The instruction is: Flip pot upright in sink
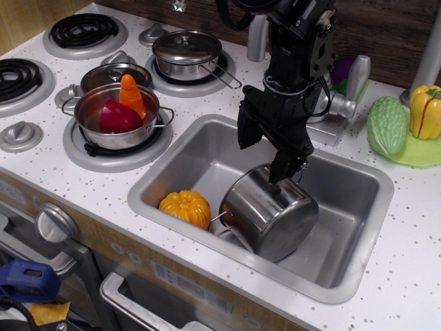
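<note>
Observation.image view, looking down at a toy kitchen table (413, 276), white with dark speckles. Sink (207, 155) sunk into it, silver-grey, rounded corners. Pot (270, 215) lies inside the sink, tipped over, shiny base turned toward the near right, rim toward the far left and partly hidden. One wire loop handle shows at its left side. An orange toy pumpkin (185, 207) sits on the sink floor just beside the pot, to the left.

Black arm comes down from above. Jaws (271, 153) spread apart, gripping nothing: one finger hangs free over the basin, the other reaches the pot's upper edge. Contact there, or only overlap, I cannot tell.

Left of the sink, on a grey burner, a shallower steel pot (117, 116) holds a red pepper and an orange carrot. Behind it, a lidded steel pot (187, 54). On the right, a green plate (413, 153) carries a knobbly green vegetable (386, 125) and a yellow pepper (425, 110).
</note>
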{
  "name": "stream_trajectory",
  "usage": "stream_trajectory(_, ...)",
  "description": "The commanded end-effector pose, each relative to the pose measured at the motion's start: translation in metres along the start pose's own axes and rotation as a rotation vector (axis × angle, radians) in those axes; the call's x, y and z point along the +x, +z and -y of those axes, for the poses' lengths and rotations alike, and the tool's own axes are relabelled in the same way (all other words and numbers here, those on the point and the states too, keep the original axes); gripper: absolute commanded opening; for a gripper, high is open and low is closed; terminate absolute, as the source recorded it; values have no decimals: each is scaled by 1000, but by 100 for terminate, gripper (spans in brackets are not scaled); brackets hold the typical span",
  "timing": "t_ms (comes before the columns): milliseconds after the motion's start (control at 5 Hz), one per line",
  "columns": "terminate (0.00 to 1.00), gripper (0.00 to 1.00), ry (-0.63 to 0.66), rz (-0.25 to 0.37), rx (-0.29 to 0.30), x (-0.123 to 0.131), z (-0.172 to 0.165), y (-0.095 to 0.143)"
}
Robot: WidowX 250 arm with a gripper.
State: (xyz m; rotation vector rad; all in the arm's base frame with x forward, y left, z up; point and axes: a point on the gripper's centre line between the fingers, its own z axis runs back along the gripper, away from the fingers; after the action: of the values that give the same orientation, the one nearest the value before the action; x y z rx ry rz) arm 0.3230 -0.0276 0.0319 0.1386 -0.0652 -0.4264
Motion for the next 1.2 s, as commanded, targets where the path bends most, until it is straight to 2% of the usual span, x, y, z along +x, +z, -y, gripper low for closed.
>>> stream_trajectory(0,0,100,0,0,0,0,0,0)
stream_trajectory(200,0,100,8,50,-112,-1,-4,1)
stream_trajectory(400,0,100,17,58,-170,1,-5,4)
stream_trajectory(600,0,100,34,91,-231,2,-4,4)
stream_trajectory(800,0,100,66,173,-367,0,-4,2)
stream_trajectory(1000,0,100,101,232,-442,1,0,-1)
